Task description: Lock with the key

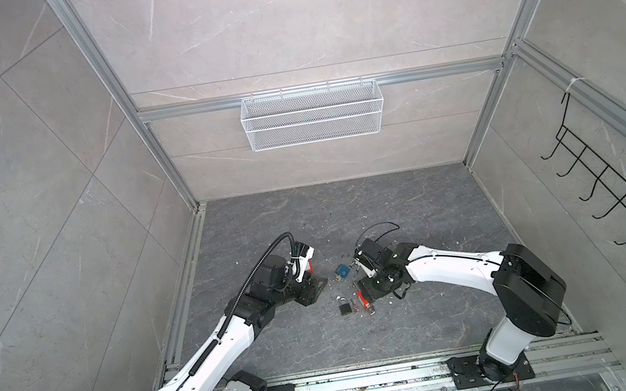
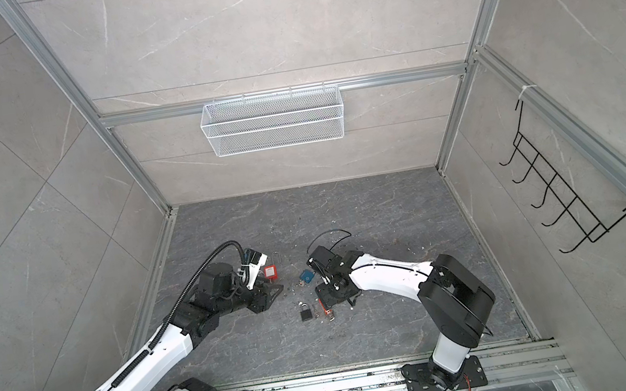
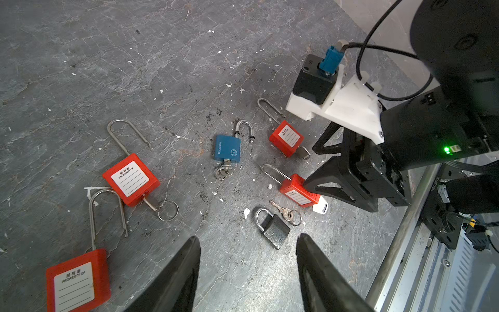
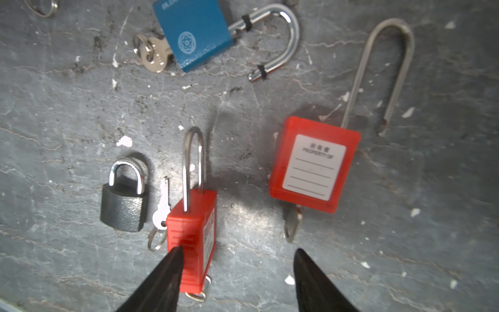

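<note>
red padlock [image 4: 192,229] on edge, key [image 3: 319,207] inserted

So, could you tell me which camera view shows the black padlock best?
The right wrist view: the black padlock is large, whole, shackle closed. The left wrist view shows it smaller; both top views show a tiny dark shape.

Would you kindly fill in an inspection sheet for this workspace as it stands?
Surface: dark marbled tabletop, gritty.
Job's things: three red padlocks flat, shackles open; fourth red padlock on edge; blue padlock open, key inserted; black padlock shut, loose keys beside it.
Clutter: white flecks scattered.
Grippers: left gripper open, empty; right gripper open, one finger at the fourth red padlock.
Cables: black cable looping from the right wrist camera.
Surroundings: white mesh basket and black hook rack on the walls.
</note>
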Robot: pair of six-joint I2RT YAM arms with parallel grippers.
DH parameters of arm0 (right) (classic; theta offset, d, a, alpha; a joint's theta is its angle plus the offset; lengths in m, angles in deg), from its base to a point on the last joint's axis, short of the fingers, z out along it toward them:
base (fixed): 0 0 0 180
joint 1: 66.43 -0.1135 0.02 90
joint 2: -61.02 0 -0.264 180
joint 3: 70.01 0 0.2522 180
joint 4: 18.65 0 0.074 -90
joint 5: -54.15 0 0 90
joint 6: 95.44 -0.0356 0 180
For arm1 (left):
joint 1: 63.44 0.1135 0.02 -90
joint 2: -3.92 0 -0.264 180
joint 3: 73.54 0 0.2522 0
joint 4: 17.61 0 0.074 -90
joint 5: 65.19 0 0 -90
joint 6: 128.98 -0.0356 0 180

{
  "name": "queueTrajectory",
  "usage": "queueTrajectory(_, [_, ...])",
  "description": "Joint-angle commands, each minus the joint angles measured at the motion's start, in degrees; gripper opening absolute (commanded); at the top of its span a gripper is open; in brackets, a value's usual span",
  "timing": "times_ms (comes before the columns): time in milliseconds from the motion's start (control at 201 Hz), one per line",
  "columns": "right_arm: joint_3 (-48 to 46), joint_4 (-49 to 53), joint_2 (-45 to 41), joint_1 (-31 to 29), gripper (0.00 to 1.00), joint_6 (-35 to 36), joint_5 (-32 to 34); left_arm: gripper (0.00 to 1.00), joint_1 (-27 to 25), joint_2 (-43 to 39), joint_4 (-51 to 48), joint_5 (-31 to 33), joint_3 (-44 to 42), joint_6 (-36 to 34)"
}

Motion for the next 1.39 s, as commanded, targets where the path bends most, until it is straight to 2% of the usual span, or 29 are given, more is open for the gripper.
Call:
queueTrajectory(0, [-1.23, 4.21, 0.5, -0.08, 0.65, 1.58, 3.91, 0.59, 0.19, 0.29, 0.45, -0.37, 1.75, 1.04])
queueTrajectory(249, [-1.22, 4.32, 0.11, 0.01, 0.6, 2.08, 4.94, 0.58, 0.15, 0.15, -0.07, -0.23, 1.53, 1.05])
queueTrajectory(418, [0.6, 3.78, -1.48, -0.41, 0.53, 2.41, 0.03, 0.58, 0.13, 0.33, 0.5, -0.19, 1.32, 1.32])
queueTrajectory(632, [2.19, 3.28, 1.78, -1.06, 0.54, 0.53, -3.66, 0.57, 0.19, 0.68, 0.65, -0.23, 1.27, 1.73])
queueTrajectory(876, [2.63, 3.33, 0.53, -1.45, 0.56, -0.25, -1.63, 0.57, 0.19, -0.35, 0.37, 0.2, 0.74, 1.41])
queueTrajectory(1020, [3.61, 4.71, 1.08, -1.99, 0.55, 0.09, -2.9, 0.57, 0.18, -0.15, 0.8, 0.29, 0.57, 1.63])
queueTrajectory(1389, [3.98, 4.45, 5.46, -2.8, 0.45, -1.34, -4.69, 0.57, 0.15, -0.53, 0.62, 0.38, 0.04, 1.85])
